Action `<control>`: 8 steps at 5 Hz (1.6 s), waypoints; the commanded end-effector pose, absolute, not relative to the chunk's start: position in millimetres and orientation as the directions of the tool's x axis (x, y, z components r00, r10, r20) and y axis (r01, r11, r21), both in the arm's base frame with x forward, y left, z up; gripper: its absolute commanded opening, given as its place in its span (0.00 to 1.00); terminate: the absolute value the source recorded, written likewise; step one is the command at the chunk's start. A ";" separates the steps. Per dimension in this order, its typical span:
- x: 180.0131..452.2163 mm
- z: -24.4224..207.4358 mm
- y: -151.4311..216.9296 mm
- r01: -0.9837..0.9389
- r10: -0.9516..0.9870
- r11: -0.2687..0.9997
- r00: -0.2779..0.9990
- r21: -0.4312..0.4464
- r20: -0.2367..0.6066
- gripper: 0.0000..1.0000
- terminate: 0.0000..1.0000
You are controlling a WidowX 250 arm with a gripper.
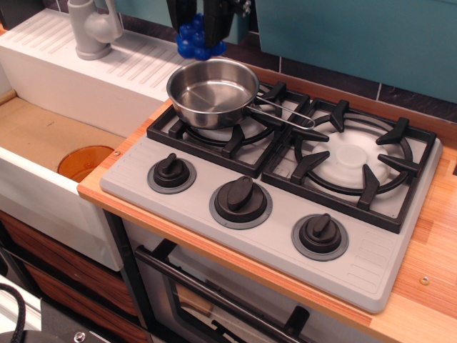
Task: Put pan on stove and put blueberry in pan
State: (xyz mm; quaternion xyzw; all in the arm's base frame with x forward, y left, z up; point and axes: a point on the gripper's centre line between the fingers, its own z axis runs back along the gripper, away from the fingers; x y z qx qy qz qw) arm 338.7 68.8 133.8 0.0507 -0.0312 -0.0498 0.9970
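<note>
1. While the pan is already sitting on the left burner grate of the stove, you are looking at a task whose first half appears done: the pan is resting level on the black grate, its wire loop handle pointing right toward the other burner.
2. You are seeing the gripper hanging at the top edge of the view, its dark fingers clamped around the blueberry, so the fruit is being carried in the air, not lying anywhere.
3. The blueberry is hovering above and just behind the pan's far rim, slightly left of its middle; it is not touching the pan, and the bowl of the pan is showing only bare, shiny steel.
4. What is remaining, by my judgement, is bringing the cluster a little forward over the bowl, lowering it and letting go.
5. The blueberry is showing as a tight bunch of glossy, deep-blue balls, partly hidden between the fingers, with only its lower part peeking out.
6. You are also seeing an orange disc lying down in the sink at left, and a grey tap standing behind it; neither is playing a part here.
7. The wooden desk around the stove is carrying nothing else of the task.
</note>
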 end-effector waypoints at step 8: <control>335.6 157.3 46.3 0.054 -0.086 0.989 0.968 0.138 0.236 1.00 0.00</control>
